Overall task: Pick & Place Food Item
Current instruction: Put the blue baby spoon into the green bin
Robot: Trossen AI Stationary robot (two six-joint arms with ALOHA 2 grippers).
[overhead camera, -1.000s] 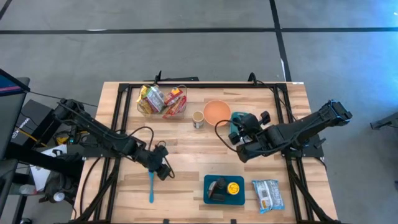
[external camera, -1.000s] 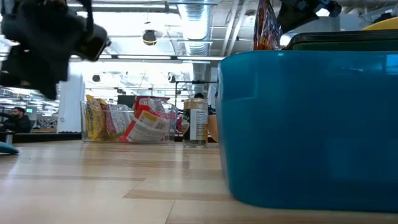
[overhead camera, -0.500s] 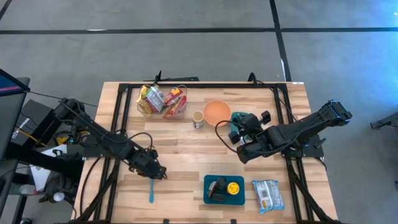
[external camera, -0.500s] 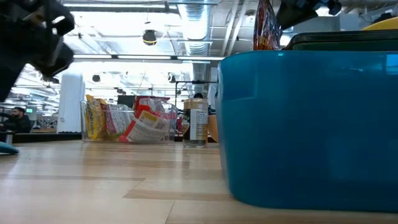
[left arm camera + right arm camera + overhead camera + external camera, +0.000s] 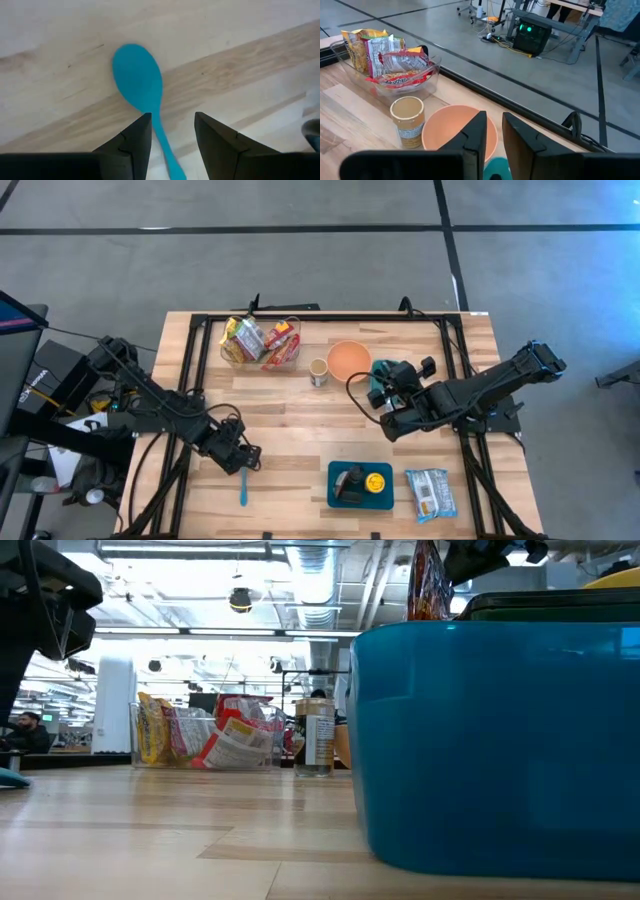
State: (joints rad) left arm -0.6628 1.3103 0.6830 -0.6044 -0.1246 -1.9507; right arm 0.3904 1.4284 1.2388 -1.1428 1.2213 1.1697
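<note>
Left wrist view first: looks straight down on a blue spoon lying flat on the wood, handle running in between the dark fingers. Puts the left gripper astride that handle, moderately open, with clear gaps either side and nothing clamped. Reads as lining up along the handle, the thin part being the easiest to pinch, though a spoon is no food item.

Taking the blue tray as landmark: finds the spoon well to its left and the left gripper above the spoon's bowl end. Finds the wrapped snack bar just right of the tray, flat and untouched. Finds snack packets standing in a clear bin far behind and to the left. Cannot tell which of these is the one to move.

Holds the right gripper behind the tray, facing an orange bowl and a labelled jar, apparently waiting. Has it slightly open and empty.

Against the earlier high view: has the left gripper farther left of the tray, over the spoon. Leaves the right arm, tray, bar and bin as they were.
</note>
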